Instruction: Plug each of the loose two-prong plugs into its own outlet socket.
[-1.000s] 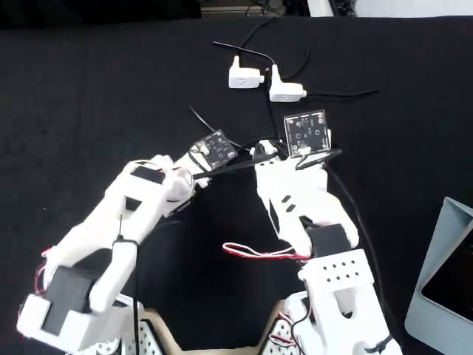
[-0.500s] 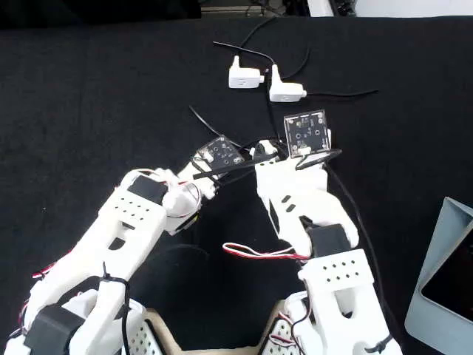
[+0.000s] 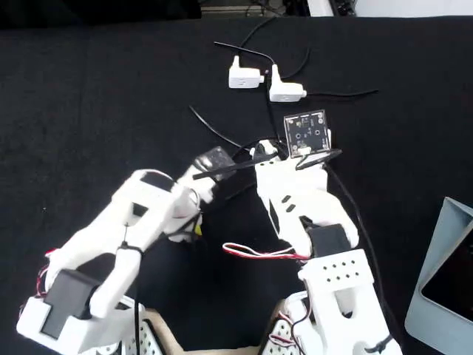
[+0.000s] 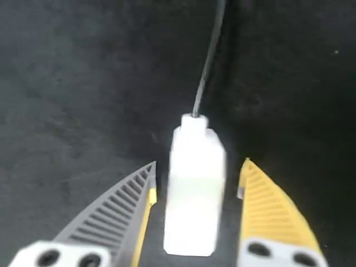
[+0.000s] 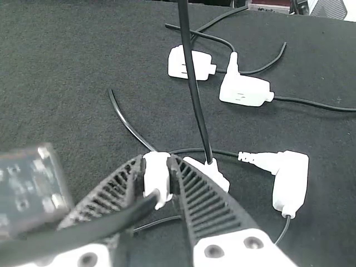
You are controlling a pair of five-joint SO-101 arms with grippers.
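Left gripper (image 4: pixel 198 163) spread wide, straddling the small socket block (image 4: pixel 194 189) with a gap on each side, not pinching. Block lying flat on the table; seemingly about to be grasped. Right gripper (image 5: pixel 155 161) unmoved, clamped on a white plug (image 5: pixel 156 181). Held plug not seated yet. Farther off, two white sockets with plugs in them (image 3: pixel 287 92), untouched. Between the grippers, a black cord (image 5: pixel 192 83) crossing the approach, apt to snag.
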